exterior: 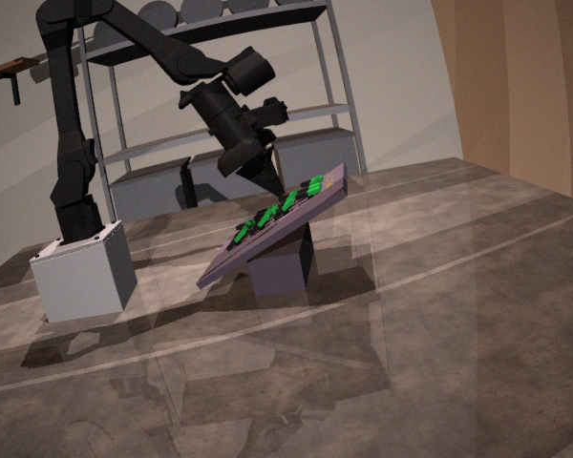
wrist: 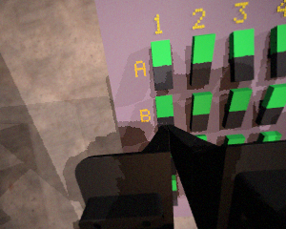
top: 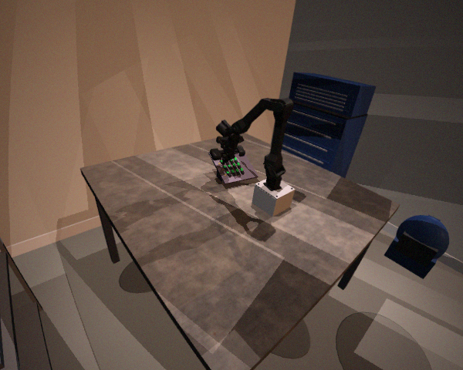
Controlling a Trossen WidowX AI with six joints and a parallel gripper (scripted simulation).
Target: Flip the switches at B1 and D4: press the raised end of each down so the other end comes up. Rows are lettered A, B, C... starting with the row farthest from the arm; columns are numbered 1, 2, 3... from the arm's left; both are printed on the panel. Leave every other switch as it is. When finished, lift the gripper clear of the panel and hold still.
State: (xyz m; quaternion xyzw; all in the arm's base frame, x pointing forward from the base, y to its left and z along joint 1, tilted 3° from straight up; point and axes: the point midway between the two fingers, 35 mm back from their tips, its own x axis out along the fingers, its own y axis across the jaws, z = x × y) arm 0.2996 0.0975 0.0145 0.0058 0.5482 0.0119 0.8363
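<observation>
A mauve panel (top: 249, 173) (exterior: 212, 277) (wrist: 115, 24) tilts up away from the arm and carries rows of green-and-black switches. Switch B1 (wrist: 165, 106) shows its green far half in the wrist view; its dark near end is partly hidden by the fingertips. My gripper (wrist: 166, 130) (exterior: 282, 194) is shut and empty, its tips at the near end of B1. Whether they touch it cannot be told. Switch D4 (top: 241, 169) (exterior: 240, 234) is at the panel's near right corner. It is hidden by the fingers in the wrist view, and its tilt is too small to tell.
Switch A1 (wrist: 162, 64) is just beyond B1, and switch B2 (wrist: 201, 105) is to its right. The fingers hide much of rows C and D in the wrist view. The panel rests on a block (exterior: 278, 276); the arm's white base (top: 263, 199) (exterior: 79, 290) stands to its left in the exterior view.
</observation>
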